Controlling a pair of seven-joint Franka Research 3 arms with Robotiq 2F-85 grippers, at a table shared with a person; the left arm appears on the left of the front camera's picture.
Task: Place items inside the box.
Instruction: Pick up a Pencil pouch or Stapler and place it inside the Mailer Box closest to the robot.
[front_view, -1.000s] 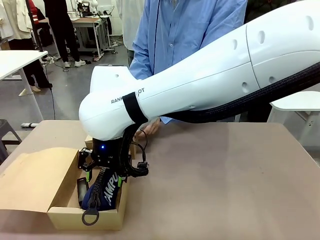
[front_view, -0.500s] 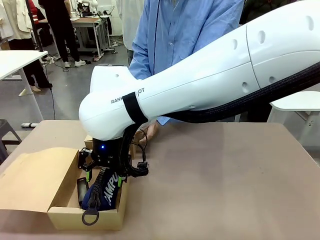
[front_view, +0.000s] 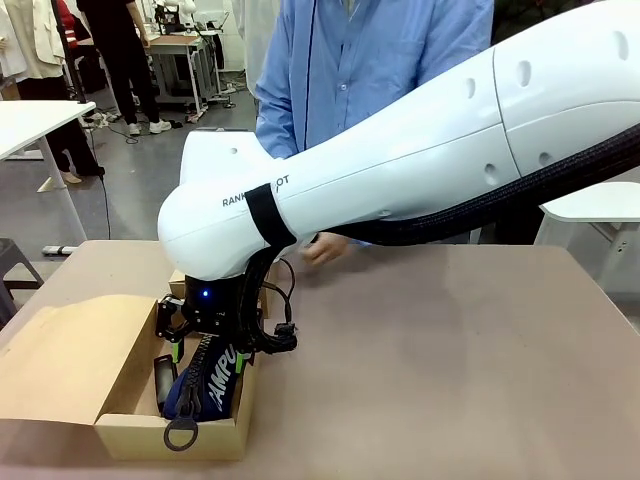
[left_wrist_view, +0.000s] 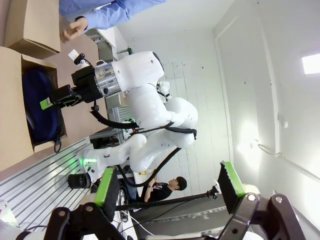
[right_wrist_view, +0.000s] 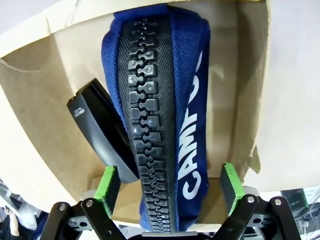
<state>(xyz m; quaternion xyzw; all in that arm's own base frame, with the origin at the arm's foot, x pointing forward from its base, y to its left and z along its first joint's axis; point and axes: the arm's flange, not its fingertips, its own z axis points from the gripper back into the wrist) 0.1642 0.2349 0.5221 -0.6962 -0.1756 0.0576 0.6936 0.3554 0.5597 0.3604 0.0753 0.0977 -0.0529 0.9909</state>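
Right gripper (right_wrist_view: 169, 179) hangs over the box (front_view: 130, 436) with its fingers wide apart, gripping nothing. Left gripper (left_wrist_view: 169, 190) is spread apart too. In the box, the navy pouch (right_wrist_view: 165, 100) stands beside the black stapler (right_wrist_view: 97, 130). Both look packed. I cannot tell what else is left.

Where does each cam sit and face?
Front: fixed robot-side, facing across brown table at blue-shirted person; white right arm crosses.
Left wrist: raised, rolled, facing room; open left pincer at bottom.
Right wrist: above cardboard box, facing down; open right pincer straddles navy zip pouch with white lettering.
Shared: all show that pouch in the box.
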